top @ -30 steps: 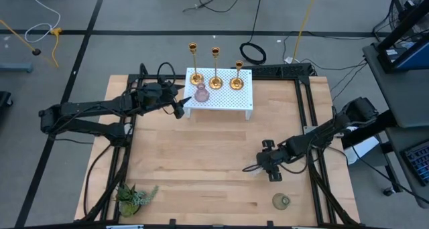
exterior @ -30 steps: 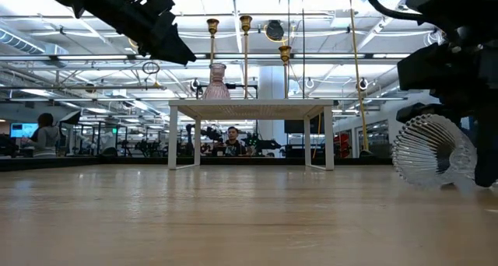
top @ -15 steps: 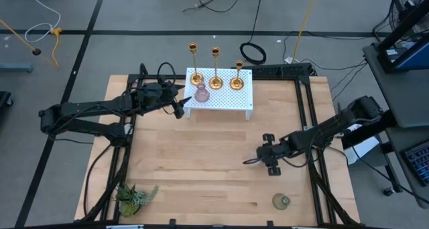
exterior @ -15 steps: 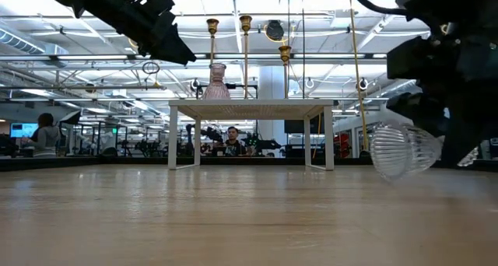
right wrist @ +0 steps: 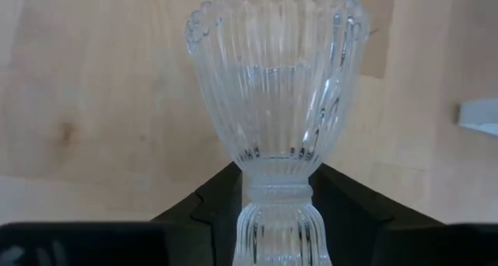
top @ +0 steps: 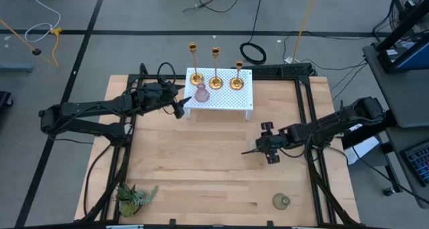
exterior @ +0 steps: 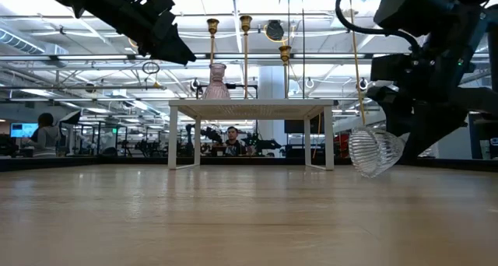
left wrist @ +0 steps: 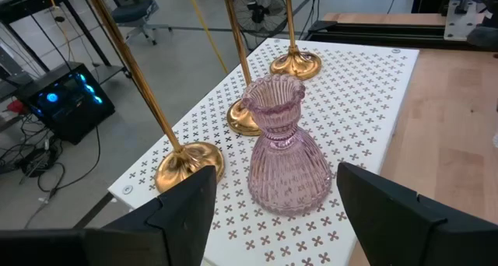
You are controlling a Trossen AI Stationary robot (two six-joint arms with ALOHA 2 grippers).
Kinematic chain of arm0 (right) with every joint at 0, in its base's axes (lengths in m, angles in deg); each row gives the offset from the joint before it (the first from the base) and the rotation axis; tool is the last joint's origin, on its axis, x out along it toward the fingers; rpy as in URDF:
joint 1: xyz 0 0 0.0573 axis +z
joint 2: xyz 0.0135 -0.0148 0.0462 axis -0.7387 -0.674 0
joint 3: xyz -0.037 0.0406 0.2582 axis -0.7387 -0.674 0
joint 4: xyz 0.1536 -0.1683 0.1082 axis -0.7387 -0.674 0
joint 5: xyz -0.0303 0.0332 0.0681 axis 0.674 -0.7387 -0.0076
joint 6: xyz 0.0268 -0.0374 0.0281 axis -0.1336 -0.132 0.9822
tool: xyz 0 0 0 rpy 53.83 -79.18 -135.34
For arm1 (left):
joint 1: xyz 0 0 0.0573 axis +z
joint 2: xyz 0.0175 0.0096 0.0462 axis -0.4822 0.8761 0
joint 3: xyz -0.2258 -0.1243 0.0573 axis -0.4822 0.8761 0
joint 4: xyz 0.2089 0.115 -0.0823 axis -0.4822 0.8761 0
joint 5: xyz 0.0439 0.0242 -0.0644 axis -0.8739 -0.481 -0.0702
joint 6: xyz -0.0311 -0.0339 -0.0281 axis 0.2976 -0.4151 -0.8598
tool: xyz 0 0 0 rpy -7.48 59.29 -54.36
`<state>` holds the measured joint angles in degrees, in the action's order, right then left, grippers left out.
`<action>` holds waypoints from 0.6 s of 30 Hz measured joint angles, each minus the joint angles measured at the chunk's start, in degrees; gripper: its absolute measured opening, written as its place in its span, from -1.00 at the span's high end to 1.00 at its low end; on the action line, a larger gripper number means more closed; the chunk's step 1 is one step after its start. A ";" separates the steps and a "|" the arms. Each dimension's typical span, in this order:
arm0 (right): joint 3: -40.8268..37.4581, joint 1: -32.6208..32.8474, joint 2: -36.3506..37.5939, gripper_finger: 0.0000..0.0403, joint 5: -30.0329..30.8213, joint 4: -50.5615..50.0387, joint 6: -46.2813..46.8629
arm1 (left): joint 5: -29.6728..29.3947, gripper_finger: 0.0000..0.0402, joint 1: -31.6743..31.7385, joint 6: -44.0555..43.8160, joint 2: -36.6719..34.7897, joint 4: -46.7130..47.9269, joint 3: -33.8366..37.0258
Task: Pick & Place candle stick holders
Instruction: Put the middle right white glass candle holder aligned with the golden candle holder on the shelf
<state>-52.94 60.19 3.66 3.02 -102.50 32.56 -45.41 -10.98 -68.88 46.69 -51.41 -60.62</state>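
Three gold candlesticks [top: 216,80] and the pink glass holder [top: 201,93] stand on their bases on the white perforated rack [top: 231,102] at the table's far side. My left gripper [top: 179,110] is open and empty just left of the rack, and the pink holder [left wrist: 284,153] stands ahead of its fingers. My right gripper [top: 258,149] is shut on the clear ribbed glass holder [exterior: 375,149] at mid-right, above the table. The green glass holder [top: 281,201] stands near the front right edge. My right gripper pinches the clear holder's narrow waist [right wrist: 276,190] between its two fingers [right wrist: 204,208]. The fingers point mostly down at the table. The holder's flared cup [right wrist: 276,79] sticks out ahead of the fingertips. The holder lies tipped on its side, clear of the table.
A green plant sprig [top: 134,197] lies at the front left corner. Bare wood lies between the rack and the front edge. Black frame rails [top: 308,115] run along the table's sides. People sit in the room behind [exterior: 231,140].
My right gripper has gone toward the table's far edge, toward the rack, carrying the clear holder with it. The holder has stayed tipped on its side in the hold. My left arm has kept still.
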 joint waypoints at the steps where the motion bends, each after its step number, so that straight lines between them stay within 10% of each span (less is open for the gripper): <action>1: 0.00 -0.38 0.02 0.28 0.07 0.15 -0.73 | 0.00 -0.35 0.00 0.00 0.01 -0.01 0.00; 18: 3.43 -0.91 0.10 0.24 10.19 0.56 -17.03 | 0.00 -0.35 0.00 0.02 0.01 0.00 0.00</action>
<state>-49.51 59.28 3.76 13.21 -101.94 15.53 -45.41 -10.98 -68.86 46.70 -51.41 -60.62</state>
